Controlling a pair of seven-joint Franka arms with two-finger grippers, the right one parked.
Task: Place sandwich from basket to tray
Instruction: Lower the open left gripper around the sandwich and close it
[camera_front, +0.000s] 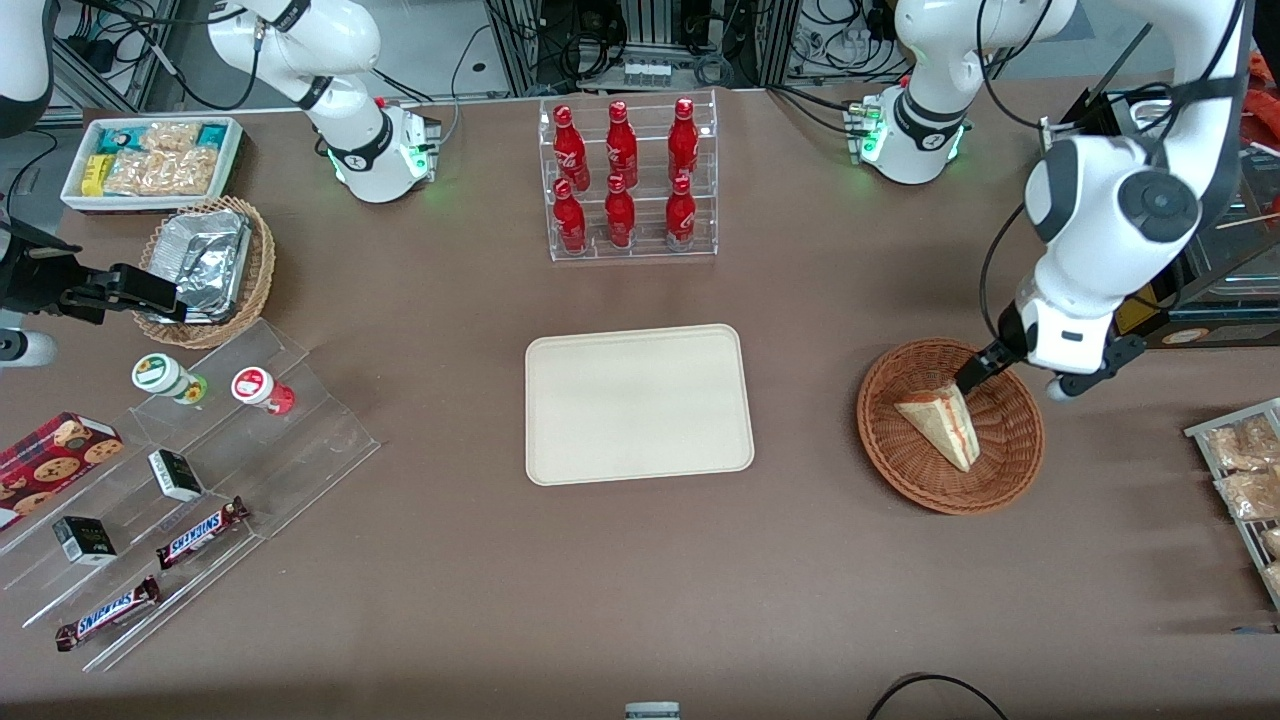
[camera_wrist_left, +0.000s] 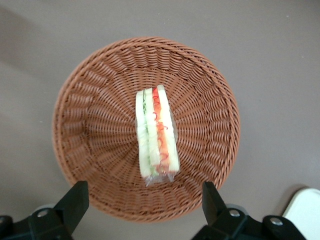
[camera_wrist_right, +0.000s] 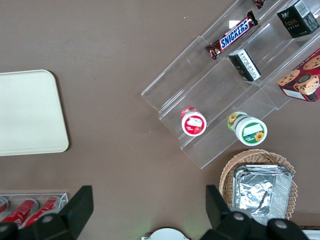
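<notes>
The sandwich (camera_front: 940, 428) is a pale triangular wedge with red and green filling, lying in the round reddish-brown wicker basket (camera_front: 1010, 470) toward the working arm's end of the table. In the left wrist view the sandwich (camera_wrist_left: 156, 134) lies in the middle of the basket (camera_wrist_left: 90, 125), in clear wrap. My gripper (camera_front: 975, 372) hovers above the basket's rim farther from the front camera, well above the sandwich's end. It is open and empty, with its black fingers (camera_wrist_left: 75, 200) wide apart. The cream tray (camera_front: 638, 403) lies empty at the table's middle.
A clear rack of red bottles (camera_front: 625, 180) stands farther from the front camera than the tray. A metal rack of snack packets (camera_front: 1245, 480) sits beside the basket at the table's edge. A clear stepped stand (camera_front: 190, 490), a tan basket with foil container (camera_front: 205, 265) and a white snack bin (camera_front: 155, 160) lie toward the parked arm's end.
</notes>
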